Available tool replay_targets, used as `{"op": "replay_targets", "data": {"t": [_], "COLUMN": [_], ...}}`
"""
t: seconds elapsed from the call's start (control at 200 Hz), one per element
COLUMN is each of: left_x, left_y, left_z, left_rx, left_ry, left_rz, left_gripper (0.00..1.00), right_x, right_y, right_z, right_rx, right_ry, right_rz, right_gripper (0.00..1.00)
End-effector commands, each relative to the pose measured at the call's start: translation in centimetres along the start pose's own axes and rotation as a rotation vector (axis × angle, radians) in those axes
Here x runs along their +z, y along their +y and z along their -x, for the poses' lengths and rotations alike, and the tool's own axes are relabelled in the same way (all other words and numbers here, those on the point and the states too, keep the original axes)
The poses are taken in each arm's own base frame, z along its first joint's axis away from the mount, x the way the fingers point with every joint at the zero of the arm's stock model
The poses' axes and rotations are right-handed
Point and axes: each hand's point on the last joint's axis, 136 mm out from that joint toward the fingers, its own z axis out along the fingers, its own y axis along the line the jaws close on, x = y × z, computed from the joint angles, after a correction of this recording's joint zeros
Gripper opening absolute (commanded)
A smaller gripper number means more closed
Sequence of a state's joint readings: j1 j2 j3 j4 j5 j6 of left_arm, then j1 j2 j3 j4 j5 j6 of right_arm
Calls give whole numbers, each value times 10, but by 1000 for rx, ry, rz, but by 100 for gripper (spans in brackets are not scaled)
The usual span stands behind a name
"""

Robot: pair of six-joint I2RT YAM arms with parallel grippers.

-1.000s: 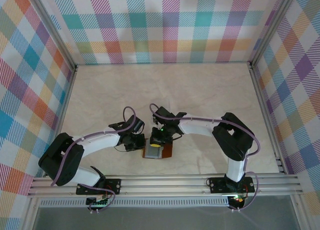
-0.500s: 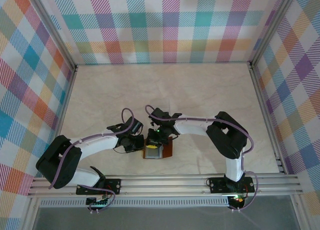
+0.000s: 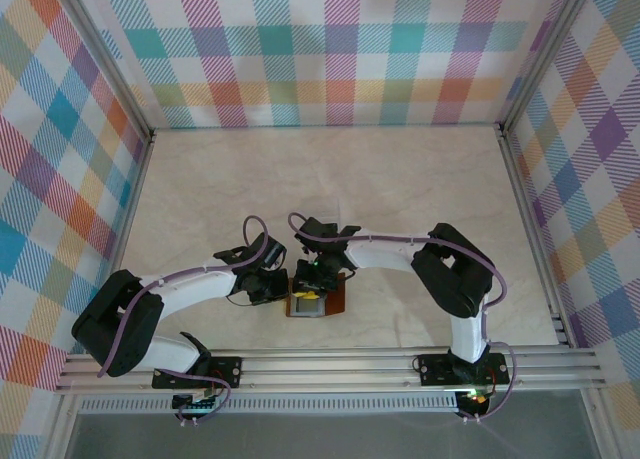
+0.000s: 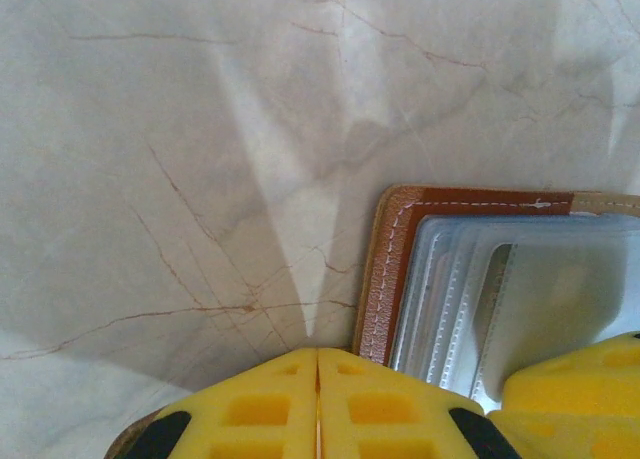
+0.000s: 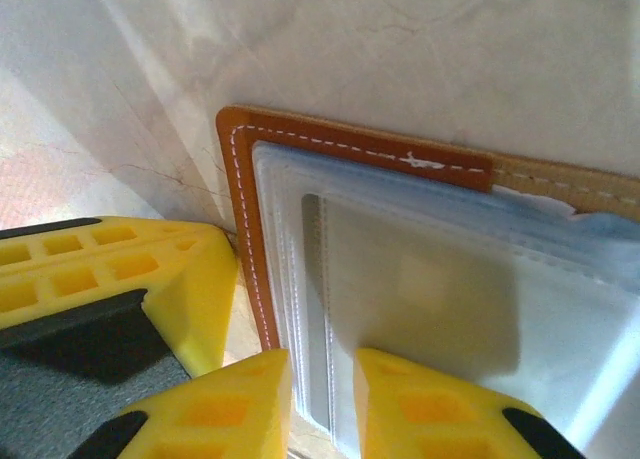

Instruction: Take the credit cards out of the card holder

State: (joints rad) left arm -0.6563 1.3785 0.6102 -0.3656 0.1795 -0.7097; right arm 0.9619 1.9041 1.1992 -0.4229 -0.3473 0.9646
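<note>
Opening wider than before, right pincer sits over card holder.

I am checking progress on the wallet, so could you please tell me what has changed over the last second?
The right gripper has edged slightly left and nearer over the open card holder, its elbow swinging left; its jaws now stand a little apart over the clear pocket. The left gripper stays shut at the holder's left edge, and the holder has not moved.
</note>
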Motion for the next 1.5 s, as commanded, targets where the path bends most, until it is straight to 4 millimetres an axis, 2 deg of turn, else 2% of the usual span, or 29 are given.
{"op": "replay_targets", "data": {"t": [0.0, 0.265, 0.8, 1.225, 1.495], "left_x": [3, 4, 3, 3, 3], "left_y": [12, 9, 11, 12, 10], "left_z": [-12, -11, -9, -8, -7], "left_rx": [-17, -11, -9, -12, -11], "left_ry": [53, 61, 56, 50, 50], "left_rz": [35, 36, 50, 57, 57], "left_gripper": [9, 9, 9, 9, 10], "right_x": [-1, -7, -26, -40, -58], "right_y": [-12, -23, -38, -48, -61], "right_z": [-4, -5, -4, -4, -2], "right_rx": [-7, -24, -63, -75, -80], "right_ry": [-1, -26, -86, -113, -152], "right_rz": [-88, -189, -357, -437, -527], "right_gripper": [28, 36, 47, 49, 50]}}
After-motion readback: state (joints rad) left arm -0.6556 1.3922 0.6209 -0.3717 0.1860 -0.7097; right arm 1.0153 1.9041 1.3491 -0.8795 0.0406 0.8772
